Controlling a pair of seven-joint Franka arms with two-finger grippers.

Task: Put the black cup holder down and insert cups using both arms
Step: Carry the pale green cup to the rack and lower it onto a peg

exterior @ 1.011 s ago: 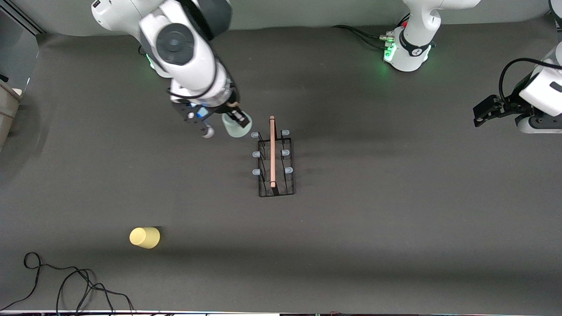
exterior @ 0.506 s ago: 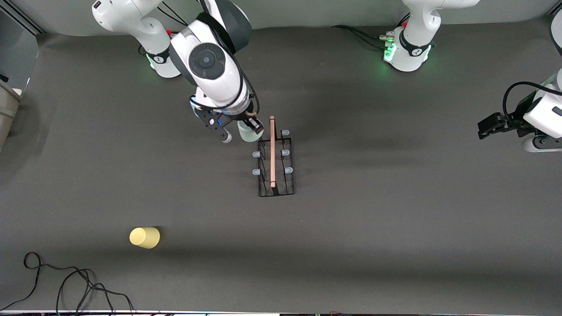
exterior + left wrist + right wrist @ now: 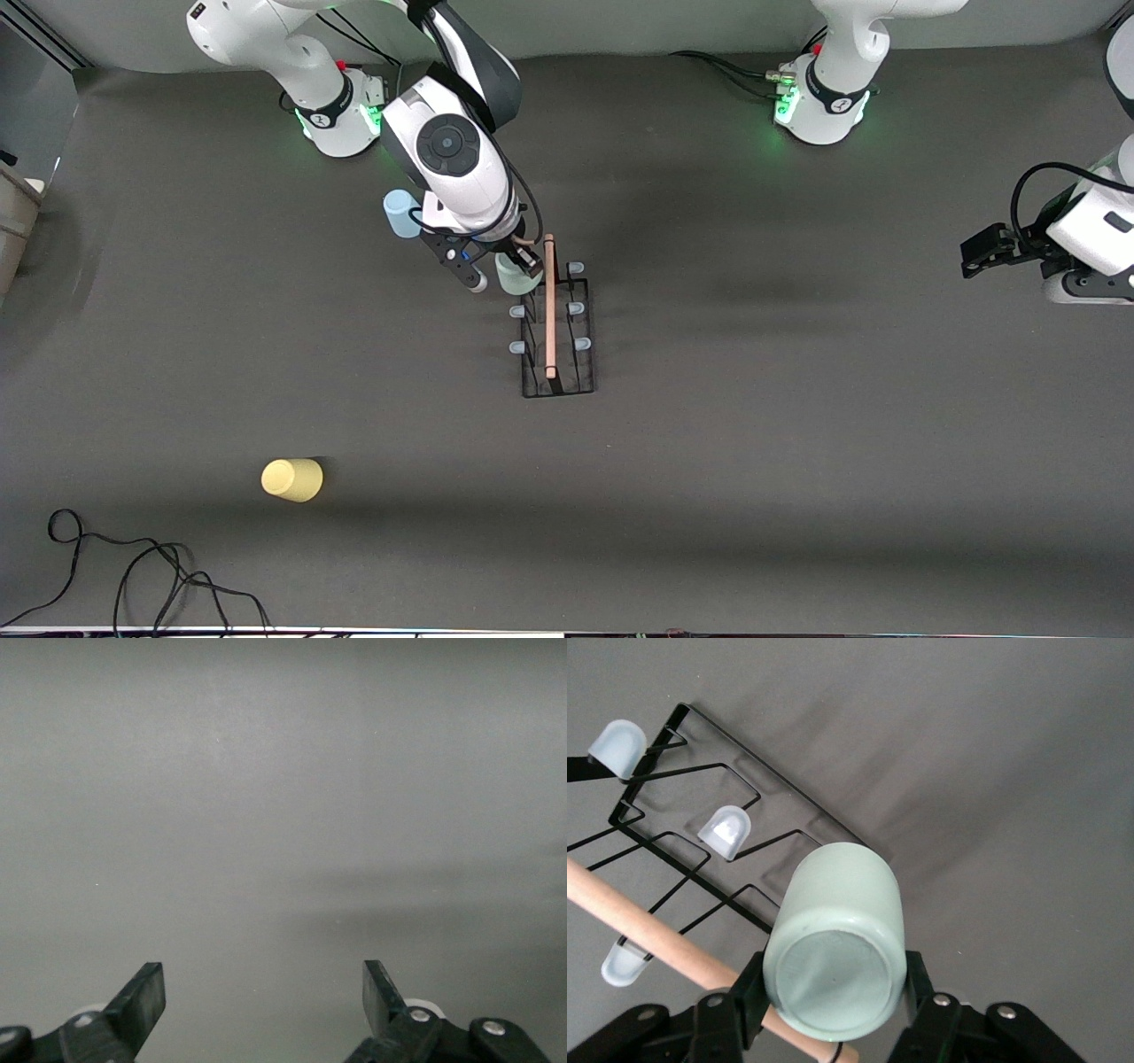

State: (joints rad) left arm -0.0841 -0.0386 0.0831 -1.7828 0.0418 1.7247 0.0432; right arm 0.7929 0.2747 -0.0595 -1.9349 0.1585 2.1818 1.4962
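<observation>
Right gripper (image 3: 501, 270) is pinching the green cup (image 3: 837, 939) right over the rack (image 3: 556, 332)'s end peg. Left gripper (image 3: 264, 997) waits off at the table's edge, jaws spread.

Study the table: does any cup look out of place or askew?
The yellow cup stands upside down, nearest the front camera and well away from the black cup holder. The light blue cup stands beside the right arm. The right gripper holds the pale green cup over the holder.
</observation>
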